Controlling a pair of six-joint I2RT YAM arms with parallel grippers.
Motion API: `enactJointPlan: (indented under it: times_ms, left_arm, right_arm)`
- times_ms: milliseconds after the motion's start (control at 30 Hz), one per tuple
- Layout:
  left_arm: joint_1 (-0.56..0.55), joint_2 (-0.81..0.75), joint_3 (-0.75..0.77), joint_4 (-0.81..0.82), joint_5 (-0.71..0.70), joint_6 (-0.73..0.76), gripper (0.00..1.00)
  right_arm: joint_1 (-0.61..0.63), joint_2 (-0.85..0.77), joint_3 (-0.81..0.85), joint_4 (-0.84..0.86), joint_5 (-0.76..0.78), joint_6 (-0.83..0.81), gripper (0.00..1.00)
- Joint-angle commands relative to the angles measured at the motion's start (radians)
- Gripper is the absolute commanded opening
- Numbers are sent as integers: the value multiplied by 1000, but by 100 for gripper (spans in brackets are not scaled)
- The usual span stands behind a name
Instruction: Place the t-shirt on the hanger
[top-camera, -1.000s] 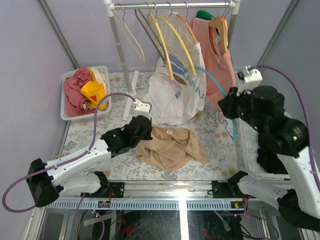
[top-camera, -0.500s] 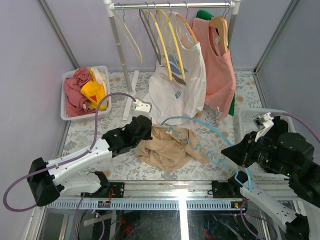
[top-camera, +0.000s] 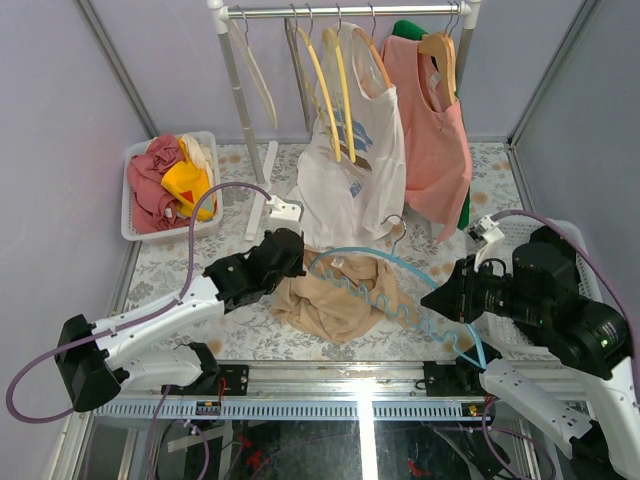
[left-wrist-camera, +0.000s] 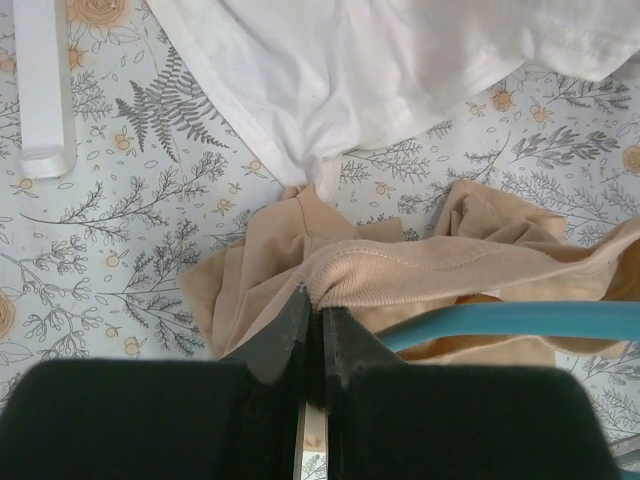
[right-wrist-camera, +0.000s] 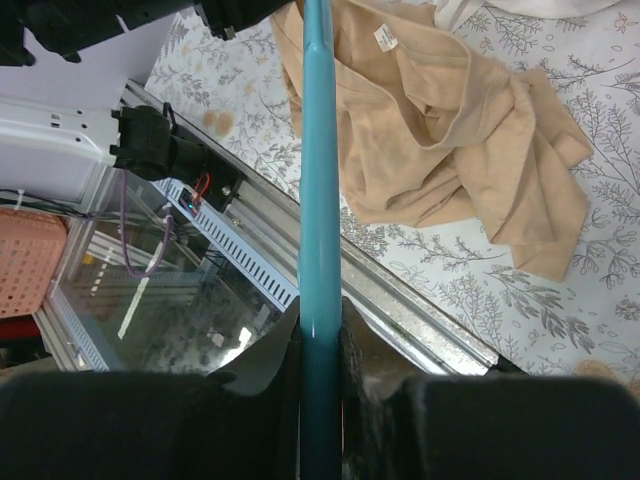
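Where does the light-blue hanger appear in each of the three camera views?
Top external: the hanger lies centre-right, arching over the t-shirt, with one end in the right gripper.
Left wrist: the hanger is a blue bar at the lower right.
Right wrist: the hanger is a vertical bar through the centre, clamped at the bottom.
Shared landmark: the t-shirt, seen in all three views.

The tan soft-cloth t-shirt (left-wrist-camera: 400, 275) is a matt, wrinkled knit with a ribbed collar band. The light-blue plastic hanger (right-wrist-camera: 320, 180) is smooth and slightly glossy; its silver metal hook (top-camera: 397, 228) is thin wire. The floral-printed table covering (left-wrist-camera: 130, 230) appears matt.
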Motion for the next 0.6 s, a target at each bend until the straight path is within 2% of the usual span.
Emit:
enactJointPlan:
  times_ms: [0,233,467,567]
  left_arm:
    - [4,3,47,1,-36,7,0]
    - [5,30,74,5,-24,44,0]
    - [5,36,94,-1,-45,66,0]
    - [5,38,99,7,-48,70,0]
  right_arm:
    - [-3,23,-29,91,-47,-47,0]
    - [-4,49,-83,156,-96,-83,0]
    - [-3,114,-58,247,-132,-123,0]
    - [-3,111,-73,279,-97,-136,0]
